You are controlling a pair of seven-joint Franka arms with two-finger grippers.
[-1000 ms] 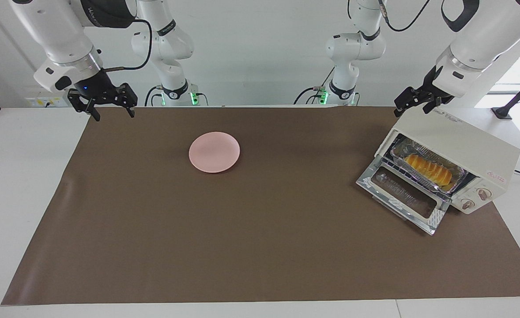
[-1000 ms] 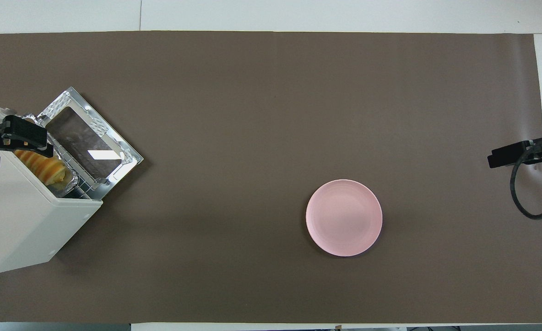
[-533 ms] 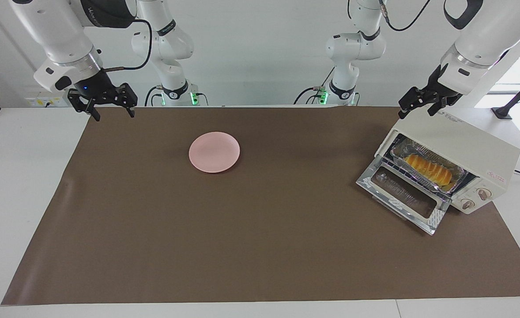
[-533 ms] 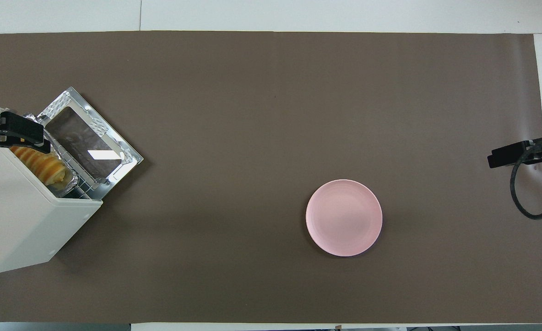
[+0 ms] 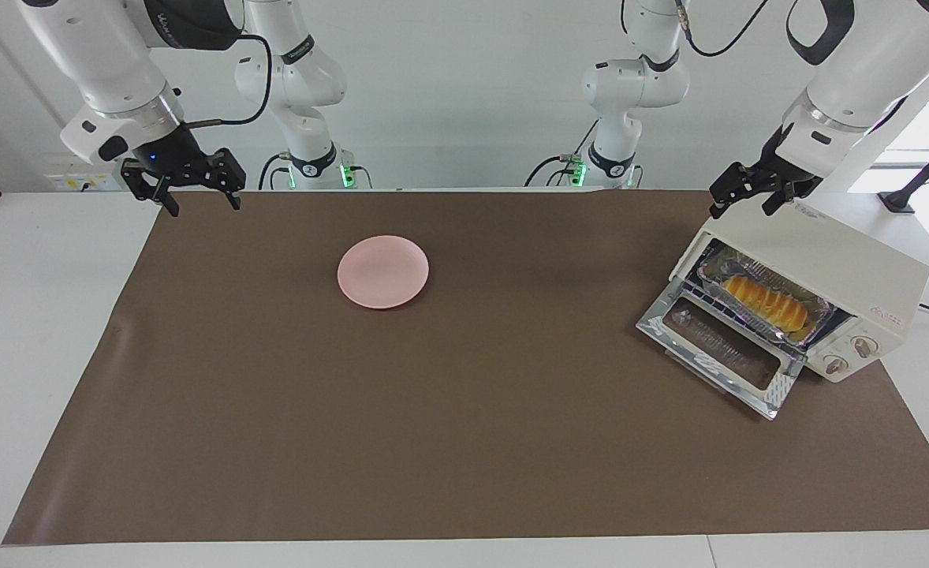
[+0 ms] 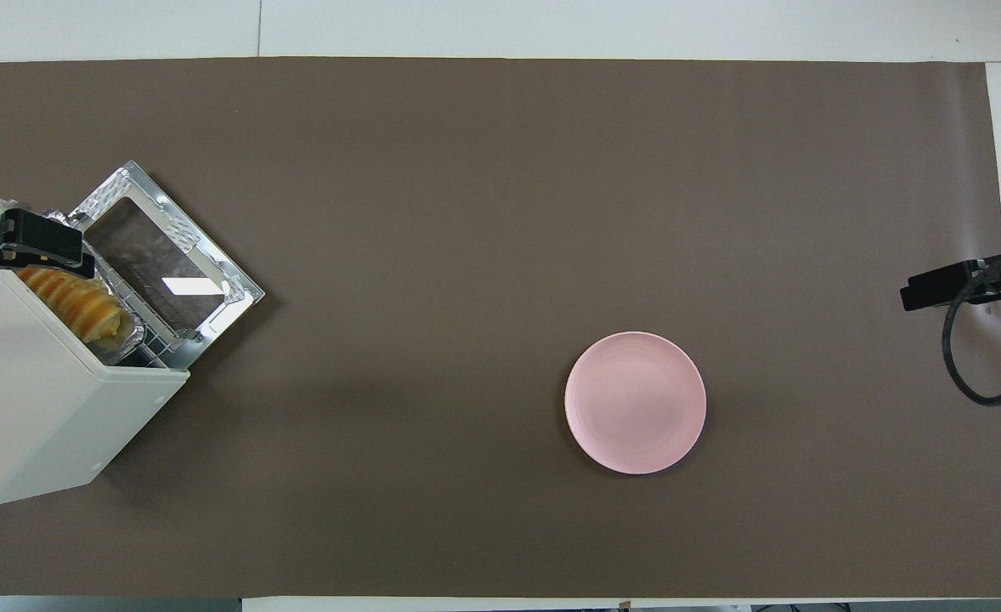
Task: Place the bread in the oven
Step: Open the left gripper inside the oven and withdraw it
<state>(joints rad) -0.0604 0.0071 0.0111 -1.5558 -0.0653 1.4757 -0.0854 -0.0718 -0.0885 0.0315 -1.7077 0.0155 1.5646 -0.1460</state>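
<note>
The bread (image 5: 765,301) lies in a foil tray (image 5: 762,292) on the oven (image 5: 811,284) rack at the worktop's left-arm end, long axis along the opening. The left gripper (image 5: 749,193), fingers spread and empty, hovers over the oven top; the right gripper (image 5: 183,183), also spread, waits.

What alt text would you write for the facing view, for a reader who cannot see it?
The bread lies in a foil tray inside the oven, whose door hangs open at the left arm's end of the table. An empty pink plate sits on the brown mat. The left claw hovers open over the oven; the right claw waits open over the mat's edge.
</note>
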